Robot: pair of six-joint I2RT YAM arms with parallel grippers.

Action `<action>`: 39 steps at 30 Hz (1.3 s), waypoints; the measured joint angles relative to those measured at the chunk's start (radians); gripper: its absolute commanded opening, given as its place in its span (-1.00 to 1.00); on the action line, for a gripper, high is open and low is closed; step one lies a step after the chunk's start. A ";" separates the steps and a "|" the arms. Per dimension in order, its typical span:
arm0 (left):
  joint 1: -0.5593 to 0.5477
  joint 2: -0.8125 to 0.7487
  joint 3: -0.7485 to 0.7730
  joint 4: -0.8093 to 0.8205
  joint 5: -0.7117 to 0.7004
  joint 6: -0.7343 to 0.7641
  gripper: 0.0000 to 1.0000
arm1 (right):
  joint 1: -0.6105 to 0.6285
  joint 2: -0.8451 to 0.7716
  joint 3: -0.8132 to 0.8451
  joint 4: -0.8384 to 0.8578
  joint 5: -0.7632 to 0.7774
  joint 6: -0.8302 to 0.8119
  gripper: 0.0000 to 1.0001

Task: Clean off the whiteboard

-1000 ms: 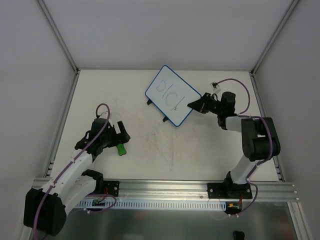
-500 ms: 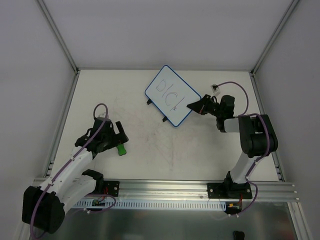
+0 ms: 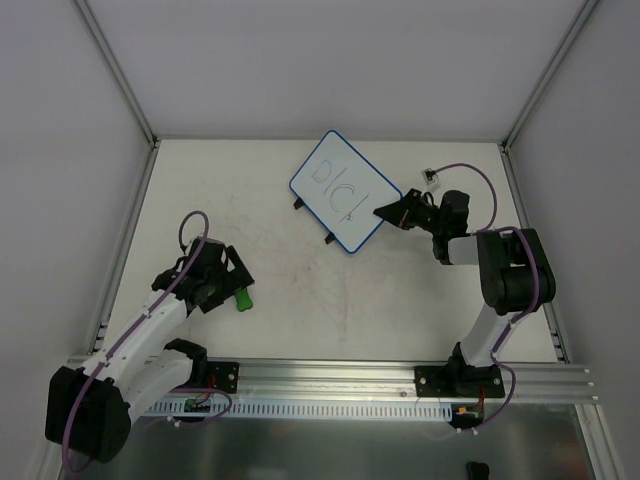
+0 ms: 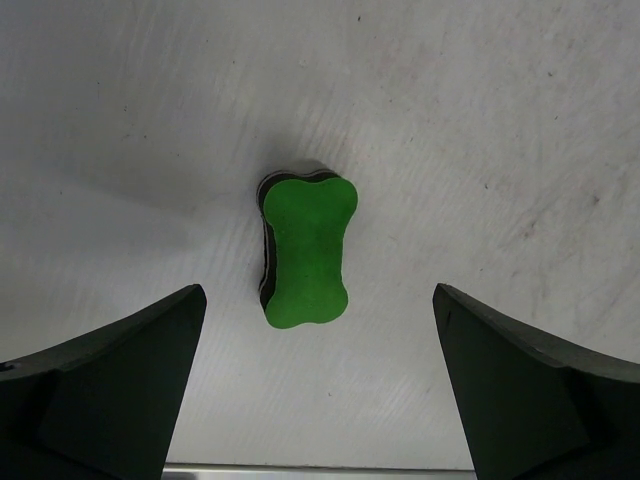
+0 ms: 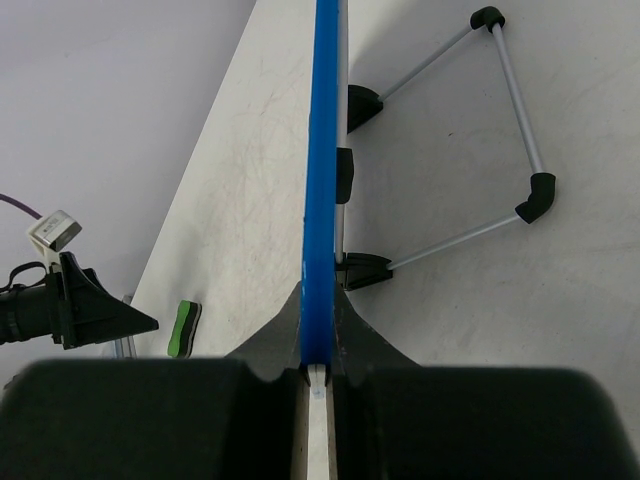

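The whiteboard [image 3: 343, 190], a rounded white rectangle with a thin blue rim and dark marker strokes, sits at the back middle of the scuffed pale worktop [image 3: 300, 300]. The right gripper [image 3: 385, 211] has its jaws clamped on the board's right edge. The left gripper [image 3: 236, 274] spreads its jaws wide over a bone-shaped green eraser [image 4: 305, 250].

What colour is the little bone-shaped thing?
The eraser is green, dark underneath; the left wrist view shows it best.
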 measured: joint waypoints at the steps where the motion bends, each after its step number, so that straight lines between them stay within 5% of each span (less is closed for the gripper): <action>1: 0.001 0.022 0.000 -0.001 0.011 0.000 0.98 | 0.000 0.000 0.000 0.000 0.000 0.000 -1.00; 13: 0.003 -0.204 -0.060 -0.012 0.001 -0.048 0.98 | 0.002 0.000 -0.006 0.014 -0.001 0.015 -1.00; 20: 0.015 0.040 -0.032 -0.013 -0.003 -0.040 0.93 | 0.002 0.000 -0.006 0.014 -0.002 0.018 -1.00; 29: 0.015 0.132 0.047 -0.012 -0.021 -0.009 0.40 | 0.002 0.000 -0.010 0.021 -0.002 0.024 -1.00; 39: 0.015 0.301 0.100 -0.008 0.006 0.026 0.52 | -0.001 0.000 -0.016 0.030 -0.003 0.042 -1.00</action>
